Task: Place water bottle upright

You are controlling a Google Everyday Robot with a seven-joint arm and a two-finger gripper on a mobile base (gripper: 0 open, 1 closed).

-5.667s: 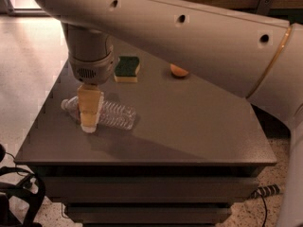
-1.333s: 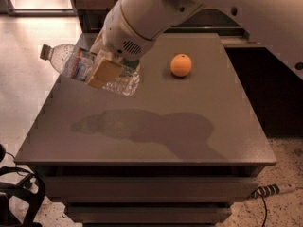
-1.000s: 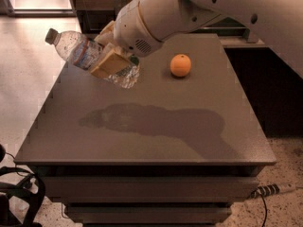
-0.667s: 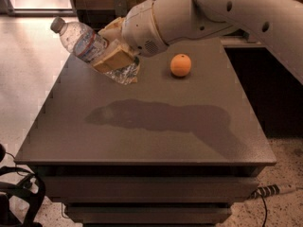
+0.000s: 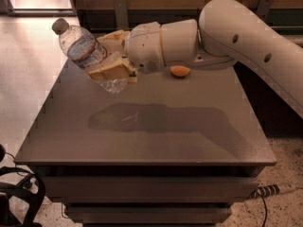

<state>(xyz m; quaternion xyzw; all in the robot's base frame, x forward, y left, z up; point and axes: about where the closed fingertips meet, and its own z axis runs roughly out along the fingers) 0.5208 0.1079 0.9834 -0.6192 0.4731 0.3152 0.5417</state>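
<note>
The water bottle (image 5: 84,51) is a clear ribbed plastic bottle with a white cap and a red-white-blue label. It hangs in the air above the far left part of the table (image 5: 142,131), tilted with its cap up and to the left. My gripper (image 5: 110,58) comes in from the right on a white arm and is shut on the bottle's lower body with its tan fingers (image 5: 110,69). The bottle's base points down and right, clear of the tabletop.
An orange (image 5: 179,71) lies on the far middle of the table, partly behind my arm. The arm's shadow falls across the table's middle. A power strip (image 5: 272,189) lies on the floor at the lower right. A dark object (image 5: 19,193) stands at the lower left.
The gripper has lifted the bottle off the table, raised it and turned it, so the cap has swung from pointing left to pointing up-left. The arm now hides the sponge.
</note>
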